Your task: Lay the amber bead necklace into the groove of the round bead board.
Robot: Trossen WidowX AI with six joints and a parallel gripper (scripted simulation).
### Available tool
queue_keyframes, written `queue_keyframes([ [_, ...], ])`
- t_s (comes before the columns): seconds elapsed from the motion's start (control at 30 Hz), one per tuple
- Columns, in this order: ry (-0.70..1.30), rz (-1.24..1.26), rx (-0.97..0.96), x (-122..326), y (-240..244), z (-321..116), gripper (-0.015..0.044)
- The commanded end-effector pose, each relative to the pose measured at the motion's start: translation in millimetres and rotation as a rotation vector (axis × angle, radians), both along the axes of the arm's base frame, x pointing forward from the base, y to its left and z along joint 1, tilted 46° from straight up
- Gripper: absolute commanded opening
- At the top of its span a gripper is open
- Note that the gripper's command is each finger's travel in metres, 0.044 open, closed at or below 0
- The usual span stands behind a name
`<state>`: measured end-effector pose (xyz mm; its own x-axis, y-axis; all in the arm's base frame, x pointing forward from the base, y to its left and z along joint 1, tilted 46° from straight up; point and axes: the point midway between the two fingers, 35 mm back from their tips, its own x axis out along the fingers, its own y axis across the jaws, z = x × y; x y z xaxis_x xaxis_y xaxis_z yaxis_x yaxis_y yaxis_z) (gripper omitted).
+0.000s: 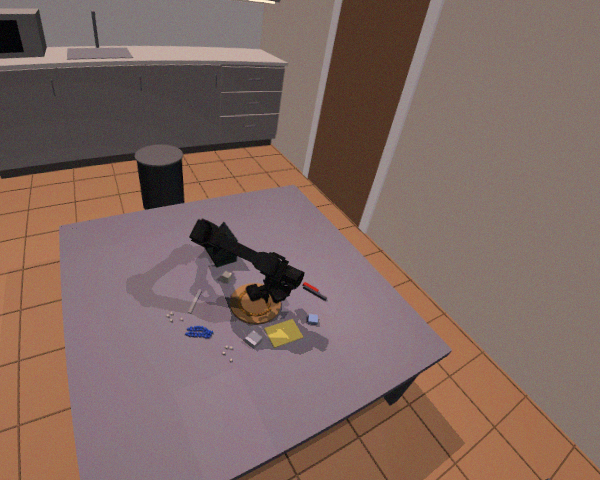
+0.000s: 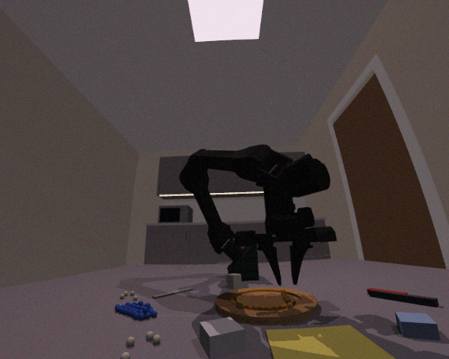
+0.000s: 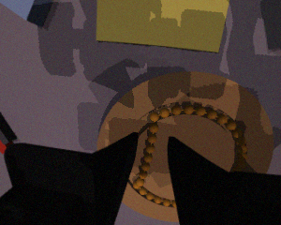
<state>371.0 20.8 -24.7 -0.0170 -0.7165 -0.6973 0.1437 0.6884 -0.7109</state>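
The round wooden bead board (image 1: 269, 316) (image 2: 267, 317) (image 3: 178, 82) lies flat on the table. The amber necklace (image 2: 266, 307) (image 3: 188, 108) lies on it. In the wrist view its far arc and near beads follow the groove, but the left strand runs nearly straight, inside the groove's curve, which shows bare beside it. The right side is partly in shadow, and the near right part is hidden by a finger. My gripper (image 1: 266, 298) (image 2: 287, 284) (image 3: 153, 140) is partly open and empty, pointing down just above the board, with the left strand visible below the gap between its fingertips.
A yellow sheet (image 1: 283, 333) (image 2: 313, 342) (image 3: 159, 28), a grey block (image 1: 252, 338) (image 2: 222, 336) and a blue block (image 1: 312, 319) (image 2: 417, 325) lie in front of the board. A blue bead pile (image 1: 199, 332) (image 2: 136, 310), loose pale beads and a thin stick (image 1: 195, 301) lie left; a red-and-black item (image 1: 314, 291) lies right.
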Motion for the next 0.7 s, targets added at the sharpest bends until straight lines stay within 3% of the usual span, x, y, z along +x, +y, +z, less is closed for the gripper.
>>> queue_keyframes([
  [0.0,0.0,0.002,-0.001,0,-3,-2,0.012],
  [0.67,0.011,0.005,-0.005,-2,-23,-21,0.012],
])
